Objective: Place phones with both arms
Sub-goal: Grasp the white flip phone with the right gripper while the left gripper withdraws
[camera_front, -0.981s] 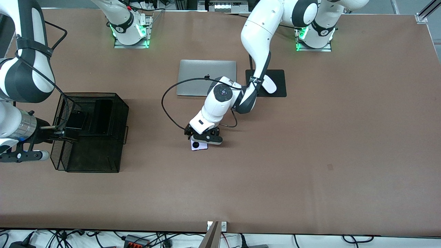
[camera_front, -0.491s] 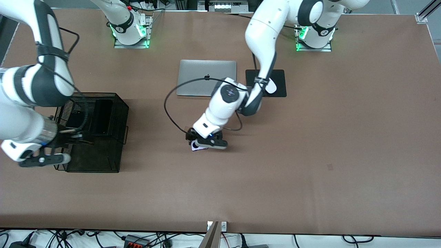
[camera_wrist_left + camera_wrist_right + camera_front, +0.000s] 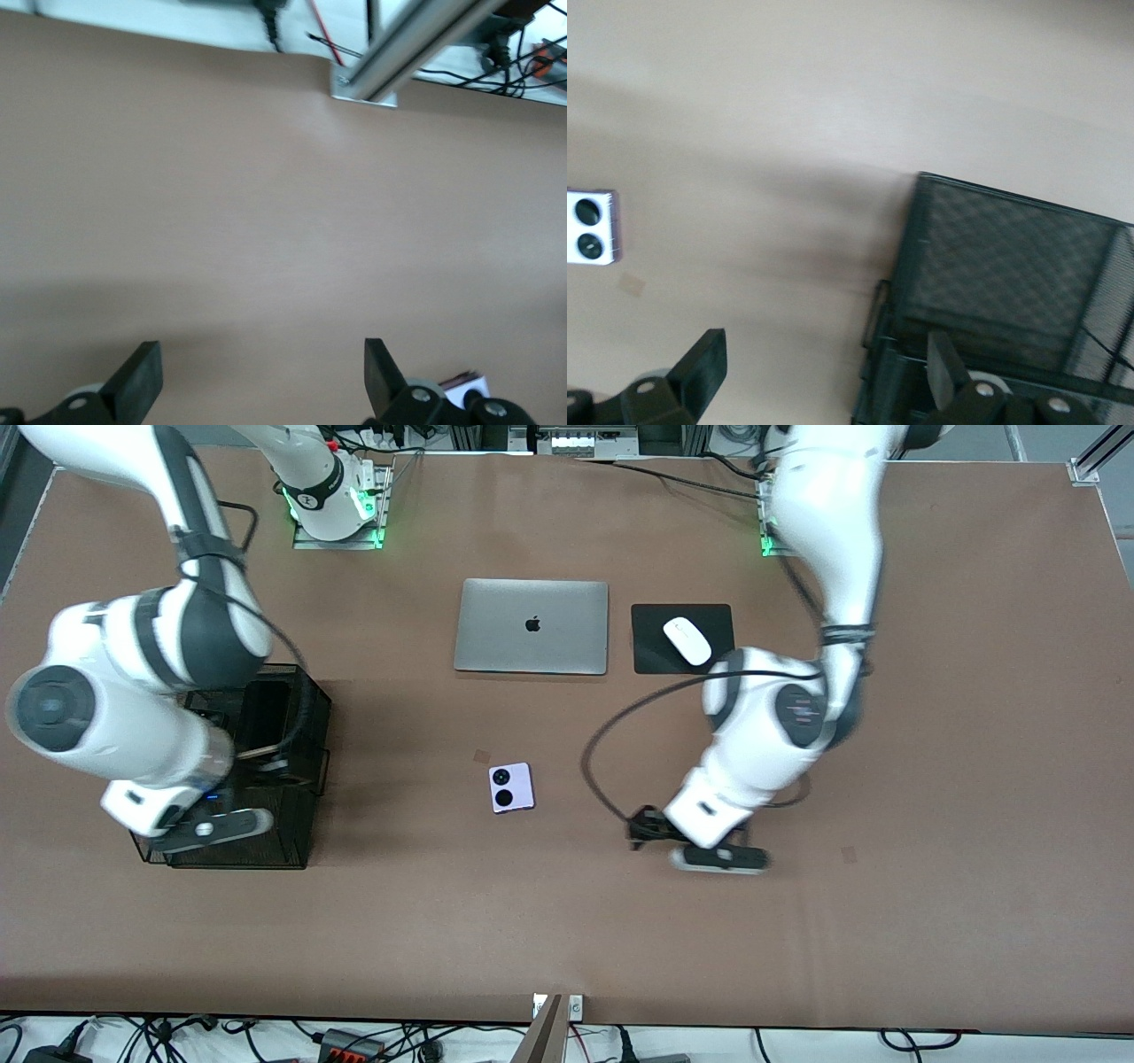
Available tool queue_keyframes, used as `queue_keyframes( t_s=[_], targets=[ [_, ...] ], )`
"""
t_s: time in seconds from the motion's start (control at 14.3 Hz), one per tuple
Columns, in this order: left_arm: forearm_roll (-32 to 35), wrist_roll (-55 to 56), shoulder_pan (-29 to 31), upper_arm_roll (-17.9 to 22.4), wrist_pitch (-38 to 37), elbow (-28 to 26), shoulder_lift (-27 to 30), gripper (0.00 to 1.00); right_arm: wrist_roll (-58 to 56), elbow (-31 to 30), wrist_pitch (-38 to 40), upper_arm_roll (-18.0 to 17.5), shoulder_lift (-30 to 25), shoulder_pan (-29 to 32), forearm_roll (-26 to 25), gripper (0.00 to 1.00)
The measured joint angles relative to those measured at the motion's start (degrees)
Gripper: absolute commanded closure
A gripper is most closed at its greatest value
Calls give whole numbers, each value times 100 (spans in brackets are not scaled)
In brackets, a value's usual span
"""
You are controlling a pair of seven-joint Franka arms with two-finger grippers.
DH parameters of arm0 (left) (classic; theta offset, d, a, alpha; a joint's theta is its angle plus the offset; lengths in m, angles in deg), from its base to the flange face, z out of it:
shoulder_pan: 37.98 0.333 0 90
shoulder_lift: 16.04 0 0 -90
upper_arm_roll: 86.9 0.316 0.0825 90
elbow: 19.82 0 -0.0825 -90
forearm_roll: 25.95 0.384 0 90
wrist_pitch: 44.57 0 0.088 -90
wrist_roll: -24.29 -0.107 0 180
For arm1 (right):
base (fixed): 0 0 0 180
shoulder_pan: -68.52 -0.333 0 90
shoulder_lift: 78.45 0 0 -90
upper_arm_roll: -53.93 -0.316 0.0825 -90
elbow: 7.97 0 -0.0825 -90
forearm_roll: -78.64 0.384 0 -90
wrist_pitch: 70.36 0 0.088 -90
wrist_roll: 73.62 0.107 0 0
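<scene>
On the table at centre lies the lilac phone, lenses up, untouched. At its 3 o'clock, well apart, the left gripper hangs over bare table, fingers wide, holding nothing. At the phone's 9 o'clock the right gripper, also wide and holding nothing, is over the mesh basket, where a long black phone stands. At 12 o'clock sits the laptop, and between 1 and 2 o'clock the mouse.
</scene>
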Motion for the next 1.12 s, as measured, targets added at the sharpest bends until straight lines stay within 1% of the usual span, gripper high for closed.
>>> queue_keyframes(
  t_s=[0.14,0.28,0.42,0.56,0.7,0.84,0.98,1.12],
  targets=[
    [475,-70,435,-293,-158,-384,501,0,15,-9,-335,-6,194,-363,3,0],
    [1278,-119,909,-695,-309,-806,973,0,131,-15,-774,-9,440,-776,4,0],
    [2126,-120,1345,-1030,-889,-1050,1418,0,637,-19,-1224,-11,684,-1188,3,0],
    [2643,-118,1753,-1240,-1540,-1273,1903,0,1164,-19,-1492,-6,892,-1527,3,0],
    [2778,-124,2256,-1392,-1936,-1586,2421,0,1467,-20,-1574,-1,1051,-1725,3,0],
    [2795,-136,2800,-1531,-2341,-1797,2849,0,1534,-24,-1746,1,1212,-1815,3,0],
    [2798,-170,3291,-1652,-2522,-1872,3101,0,1564,-25,-2056,0,1394,-1915,3,0],
    [2799,-200,3582,-1713,-2735,-1881,3285,0,1759,-28,-2300,1,1578,-2077,1,0]
  ],
)
